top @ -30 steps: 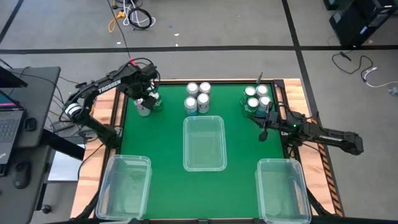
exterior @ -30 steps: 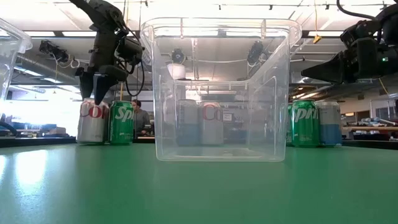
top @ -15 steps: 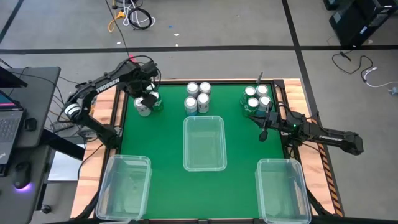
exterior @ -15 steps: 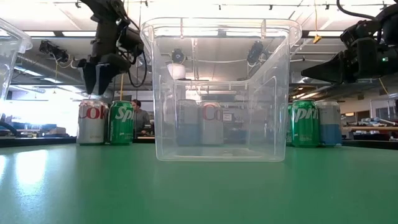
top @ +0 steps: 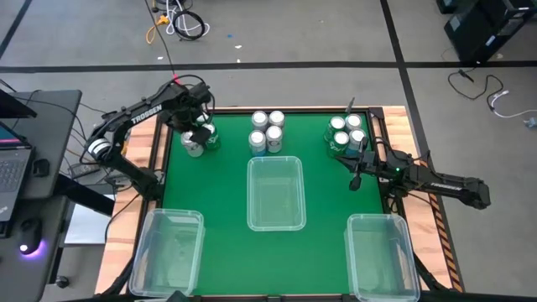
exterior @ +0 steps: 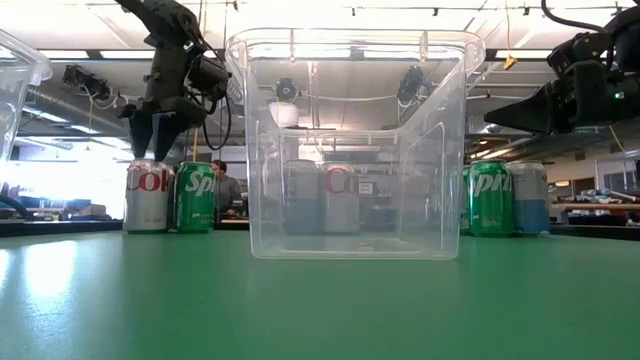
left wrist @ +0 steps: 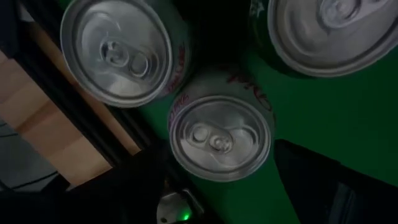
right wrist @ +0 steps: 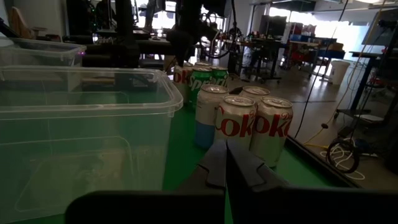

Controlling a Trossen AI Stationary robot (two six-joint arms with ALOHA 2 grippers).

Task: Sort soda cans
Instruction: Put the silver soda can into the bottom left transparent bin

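High view: the green table (top: 226, 252) carries 3 clusters of soda cans along its far edge; the left cluster (top: 200, 138) sits at the far-left corner, the middle cluster (top: 267, 132) just beyond the centre bin (top: 276, 193), the right cluster (top: 346, 132) at the far-right corner; 2 more clear bins stand at the near corners, the left bin (top: 168, 252) and the right bin (top: 383, 256); the left gripper (top: 195, 132) hangs over the left cluster, and the right gripper (top: 356, 179) waits near the right cluster. Low view: the left gripper (exterior: 153, 128), fingers spread, hovers just above a silver can (exterior: 147, 195) that stands beside a green can (exterior: 195, 197); neither finger touches it. Left wrist view: a silver can top (left wrist: 219, 137) lies between the 2 dark fingers, with 2 other tops close by. Right wrist view: the right gripper (right wrist: 227, 163) has its fingers pressed together, empty, pointing at a group of upright cans (right wrist: 239, 121).
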